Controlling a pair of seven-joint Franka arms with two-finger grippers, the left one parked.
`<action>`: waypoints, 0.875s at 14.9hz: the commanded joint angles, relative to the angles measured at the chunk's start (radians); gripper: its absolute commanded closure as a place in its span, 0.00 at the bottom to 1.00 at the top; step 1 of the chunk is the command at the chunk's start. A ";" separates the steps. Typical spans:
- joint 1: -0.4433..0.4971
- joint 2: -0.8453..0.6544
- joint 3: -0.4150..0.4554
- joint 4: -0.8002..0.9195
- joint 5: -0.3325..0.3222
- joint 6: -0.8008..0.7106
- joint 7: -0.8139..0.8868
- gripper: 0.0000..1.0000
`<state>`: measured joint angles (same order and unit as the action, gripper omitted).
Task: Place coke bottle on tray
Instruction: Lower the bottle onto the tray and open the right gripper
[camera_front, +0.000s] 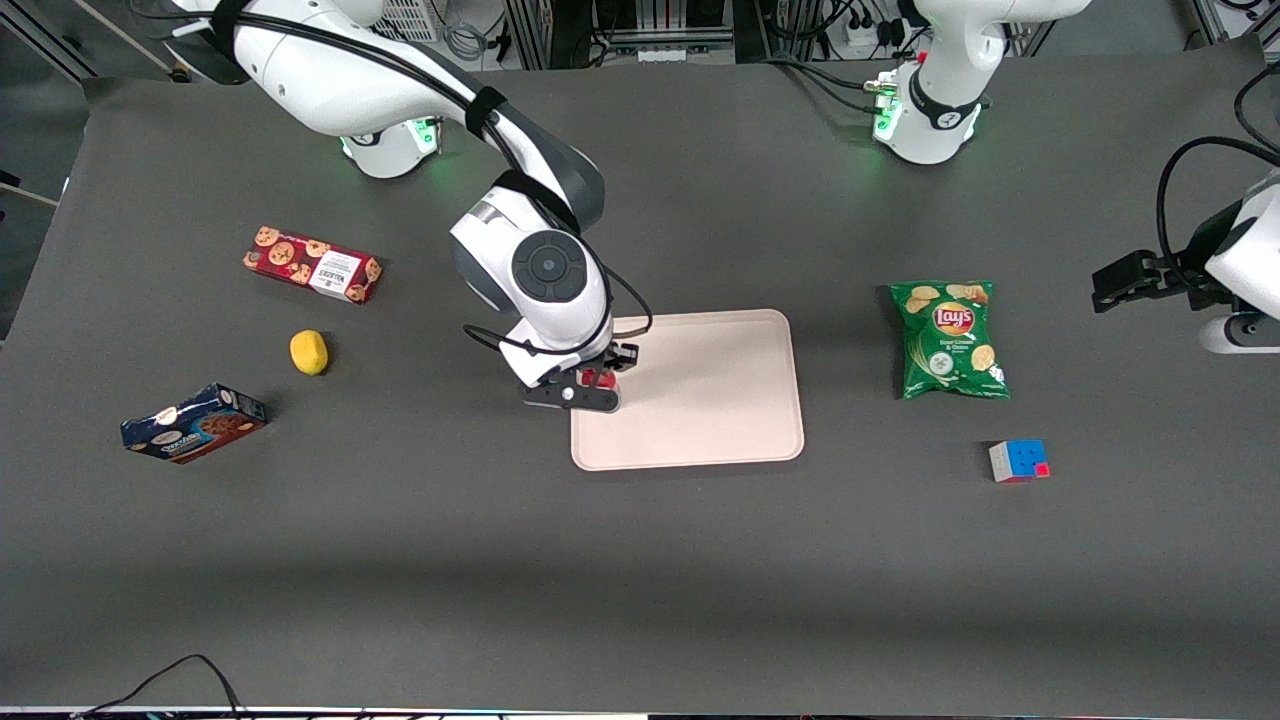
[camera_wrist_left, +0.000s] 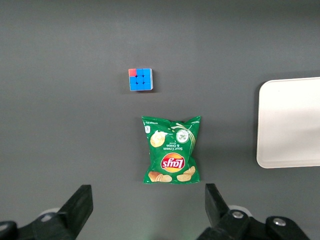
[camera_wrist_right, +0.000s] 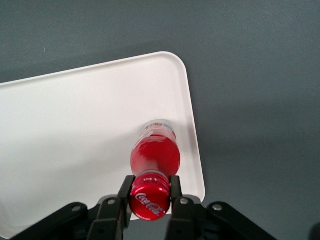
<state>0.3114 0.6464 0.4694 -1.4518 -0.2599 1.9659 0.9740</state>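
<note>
Coke bottle (camera_wrist_right: 155, 155) upright between claw (camera_wrist_right: 150, 200) fingers, on tray (camera_wrist_right: 75, 130).

Front camera high overhead — wrist cameras close, downward, only right one on tray (camera_front: 700, 400).

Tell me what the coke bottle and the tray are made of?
The coke bottle, held by its cap in the gripper over the tray, looks like glossy see-through plastic or glass: its clear base shows, and the red cap shines. The tray looks like smooth matte plastic: one even pinkish-beige colour, rounded corners, a low moulded rim. Neither can be told for certain.
</note>
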 joint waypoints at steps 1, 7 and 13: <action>0.003 -0.002 0.003 0.004 -0.042 0.016 0.037 0.26; -0.020 -0.046 0.005 0.016 -0.036 0.011 0.041 0.00; -0.228 -0.230 0.032 0.013 0.066 -0.015 -0.088 0.00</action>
<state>0.1892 0.5083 0.4783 -1.4136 -0.2674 1.9762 0.9700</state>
